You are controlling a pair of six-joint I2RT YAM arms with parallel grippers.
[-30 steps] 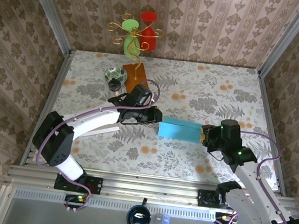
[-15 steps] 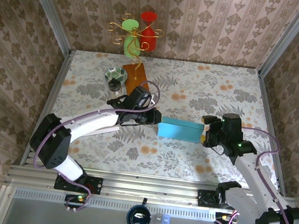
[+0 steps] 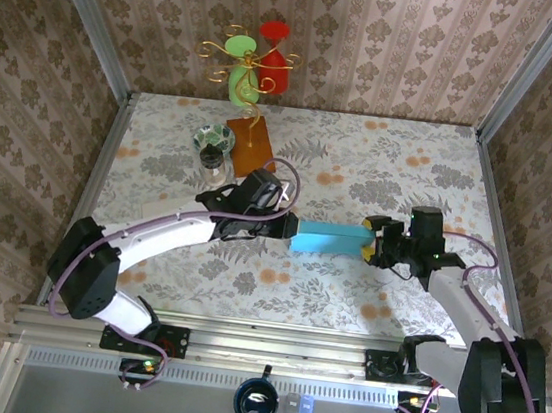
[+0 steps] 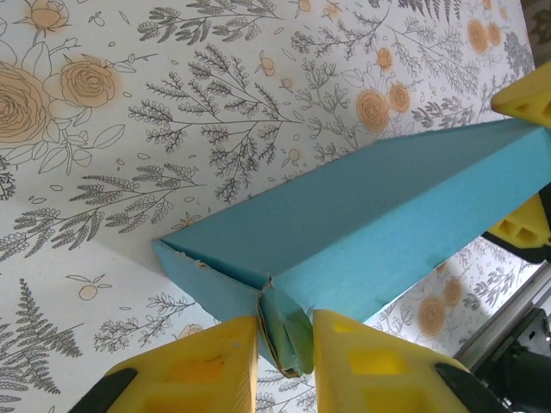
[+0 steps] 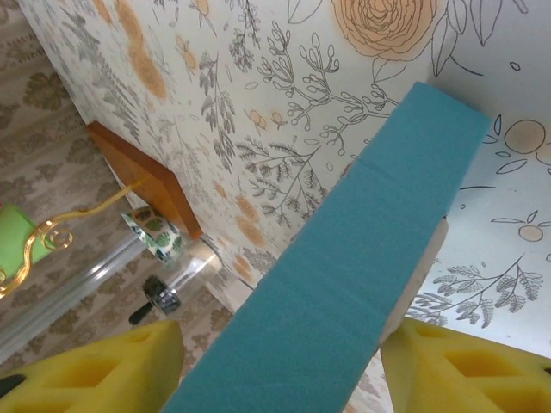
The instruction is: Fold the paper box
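Observation:
The blue paper box (image 3: 330, 239) is a long closed shape held between my two grippers at mid table. My left gripper (image 3: 287, 226) is shut on the folded flap at the box's left end; in the left wrist view that flap (image 4: 288, 331) sits pinched between the yellow fingers (image 4: 207, 361), and the box body (image 4: 387, 224) runs away to the upper right. My right gripper (image 3: 372, 244) straddles the box's right end. In the right wrist view the box (image 5: 362, 267) passes between its fingers. One finger (image 5: 456, 361) is at the box's edge; the other (image 5: 95, 370) stands apart from it.
A wooden-based wire stand (image 3: 249, 138) with green and red shapes rises at the back left. Beside it are a glass jar (image 3: 214, 164) and a small patterned cup (image 3: 213, 138). Metal rails (image 3: 86, 193) edge the flowered table.
My right gripper has opened and slid left over the box's right end. The left arm has barely moved, still holding the flap.

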